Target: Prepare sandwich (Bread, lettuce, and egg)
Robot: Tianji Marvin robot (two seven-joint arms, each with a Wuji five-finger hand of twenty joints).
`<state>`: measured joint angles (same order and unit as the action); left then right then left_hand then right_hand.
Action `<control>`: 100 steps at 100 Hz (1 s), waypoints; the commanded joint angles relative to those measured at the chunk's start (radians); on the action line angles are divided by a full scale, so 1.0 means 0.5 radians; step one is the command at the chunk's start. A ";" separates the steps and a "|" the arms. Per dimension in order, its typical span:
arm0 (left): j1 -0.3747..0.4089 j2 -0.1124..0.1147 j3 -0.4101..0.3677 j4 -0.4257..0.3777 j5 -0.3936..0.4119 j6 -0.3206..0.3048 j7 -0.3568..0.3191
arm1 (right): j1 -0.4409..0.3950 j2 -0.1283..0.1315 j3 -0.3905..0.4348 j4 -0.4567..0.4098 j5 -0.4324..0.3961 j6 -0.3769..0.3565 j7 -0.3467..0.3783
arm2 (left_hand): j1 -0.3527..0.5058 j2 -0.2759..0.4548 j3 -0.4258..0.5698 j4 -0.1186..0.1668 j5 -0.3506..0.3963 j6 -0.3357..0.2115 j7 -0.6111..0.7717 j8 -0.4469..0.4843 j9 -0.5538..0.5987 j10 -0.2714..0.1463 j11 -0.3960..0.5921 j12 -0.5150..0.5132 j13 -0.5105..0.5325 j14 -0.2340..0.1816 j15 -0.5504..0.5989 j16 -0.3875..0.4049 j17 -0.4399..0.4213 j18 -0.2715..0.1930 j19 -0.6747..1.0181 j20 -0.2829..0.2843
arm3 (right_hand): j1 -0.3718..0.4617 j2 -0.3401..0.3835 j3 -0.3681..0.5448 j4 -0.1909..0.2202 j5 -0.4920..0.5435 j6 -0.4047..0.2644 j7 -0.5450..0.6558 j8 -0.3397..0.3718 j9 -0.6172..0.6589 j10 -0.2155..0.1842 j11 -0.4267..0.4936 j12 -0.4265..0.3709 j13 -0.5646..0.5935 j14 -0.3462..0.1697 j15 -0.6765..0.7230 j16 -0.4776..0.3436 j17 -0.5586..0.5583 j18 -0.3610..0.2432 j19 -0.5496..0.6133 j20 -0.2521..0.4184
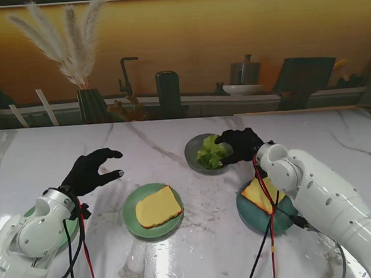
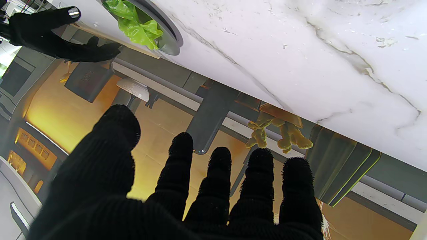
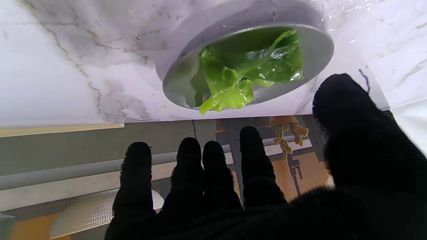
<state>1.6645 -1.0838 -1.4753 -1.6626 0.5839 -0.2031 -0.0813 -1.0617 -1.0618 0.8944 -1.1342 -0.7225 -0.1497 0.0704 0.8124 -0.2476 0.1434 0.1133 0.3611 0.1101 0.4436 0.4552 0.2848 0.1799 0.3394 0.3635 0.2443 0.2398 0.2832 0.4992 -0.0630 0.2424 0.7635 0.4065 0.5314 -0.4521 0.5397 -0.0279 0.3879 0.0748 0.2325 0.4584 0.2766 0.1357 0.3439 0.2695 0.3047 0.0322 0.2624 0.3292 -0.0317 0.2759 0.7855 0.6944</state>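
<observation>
Right hand (image 1: 241, 145) sits at the right edge of the grey plate (image 1: 193, 156), fingers spread, grasping nothing; lettuce (image 1: 211, 152) lies on that plate. Left hand (image 1: 90, 172) hovers released over the table (image 1: 180, 253). Bread slice (image 1: 157, 207) on the green plate (image 1: 131, 216), another slice (image 1: 260, 193) on the teal plate (image 1: 253, 215).

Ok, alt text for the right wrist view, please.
The right hand, gloved in black with fingers apart and holding nothing, hovers beside a grey plate with a crumpled green lettuce leaf on it, on a white marble table.
</observation>
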 commanded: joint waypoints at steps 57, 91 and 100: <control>-0.006 -0.005 0.015 -0.003 -0.035 0.055 -0.012 | 0.412 -0.127 -0.426 0.481 0.307 -0.196 0.075 | 0.002 0.043 -0.038 -0.038 0.006 -0.035 -0.009 -0.001 -0.037 -0.007 -0.019 -0.042 -0.054 -0.024 -0.023 0.004 -0.026 0.010 -0.014 -0.004 | 0.014 -0.128 0.013 0.001 -0.106 -0.122 -0.016 0.023 -0.155 -0.092 -0.002 -0.016 -0.114 -0.095 -0.069 -0.032 -0.103 -0.039 -0.041 -0.038; -0.010 -0.006 0.015 0.005 -0.037 0.057 -0.009 | 0.505 -0.177 -0.592 0.656 0.403 -0.215 0.080 | 0.009 0.056 -0.041 -0.034 0.008 -0.034 -0.006 0.002 -0.038 -0.007 -0.017 -0.041 -0.056 -0.024 -0.021 0.004 -0.026 0.006 -0.015 0.001 | 0.079 -0.216 0.048 0.006 -0.140 -0.179 -0.003 0.040 -0.158 -0.102 0.037 0.005 -0.105 -0.102 -0.066 -0.022 -0.067 -0.051 -0.040 -0.018; -0.010 -0.006 0.018 0.006 -0.040 0.065 -0.010 | 0.520 -0.188 -0.626 0.685 0.414 -0.217 0.074 | 0.010 0.060 -0.042 -0.033 0.008 -0.032 -0.006 0.002 -0.036 -0.007 -0.014 -0.040 -0.057 -0.025 -0.020 0.004 -0.025 0.005 -0.015 0.003 | 0.102 -0.234 0.052 0.009 -0.131 -0.188 0.016 0.054 -0.155 -0.103 0.062 0.019 -0.099 -0.103 -0.055 -0.016 -0.057 -0.054 -0.038 -0.012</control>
<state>1.6602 -1.0842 -1.4680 -1.6606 0.5686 -0.1827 -0.0852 -0.8128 -1.1340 0.5889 -0.7979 -0.5147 -0.2530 0.1084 0.8123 -0.2432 0.1434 0.1133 0.3611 0.1101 0.4436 0.4552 0.2847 0.1799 0.3394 0.3635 0.2443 0.2398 0.2832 0.4992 -0.0630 0.2424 0.7629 0.4066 0.5617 -0.5353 0.5555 -0.0279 0.3458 0.0106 0.2333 0.4710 0.2397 0.1003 0.3559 0.2675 0.2836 0.0012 0.2382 0.3282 -0.0560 0.2647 0.7740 0.6837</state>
